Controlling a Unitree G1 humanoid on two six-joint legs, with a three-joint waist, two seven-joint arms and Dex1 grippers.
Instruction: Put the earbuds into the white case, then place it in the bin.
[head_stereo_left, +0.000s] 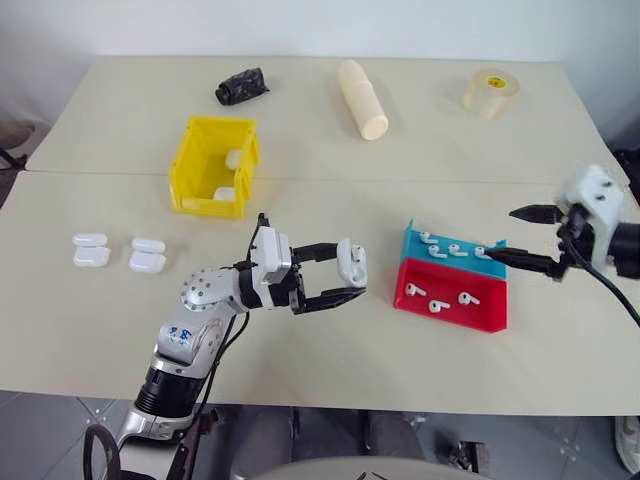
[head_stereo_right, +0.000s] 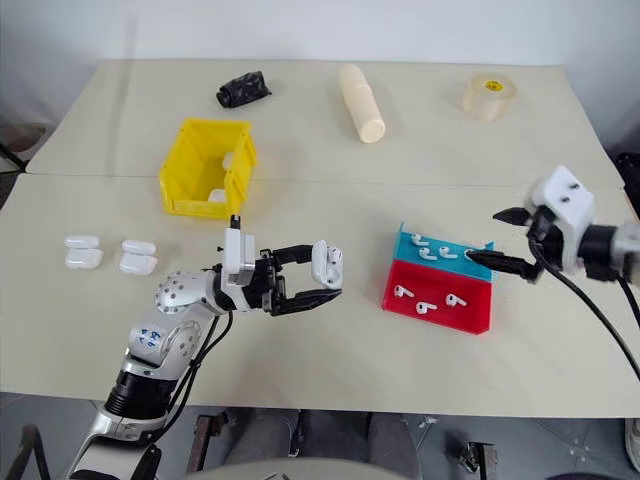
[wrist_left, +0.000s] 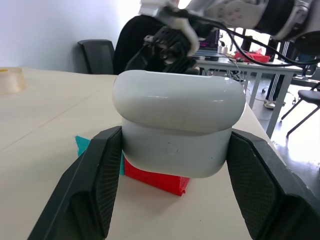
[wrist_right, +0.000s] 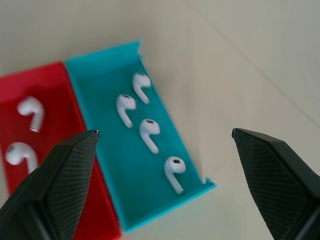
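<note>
Black bundle; cream cylinder; tape roll.

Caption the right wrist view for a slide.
Open right gripper above four earbuds in the blue tray, red tray alongside.

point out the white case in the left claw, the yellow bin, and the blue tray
white case (wrist_left: 177, 125), left wrist view, front face.
yellow bin (head_stereo_left: 186, 158), left eye view, left wall.
blue tray (wrist_right: 112, 165), right wrist view, bare floor.
</note>
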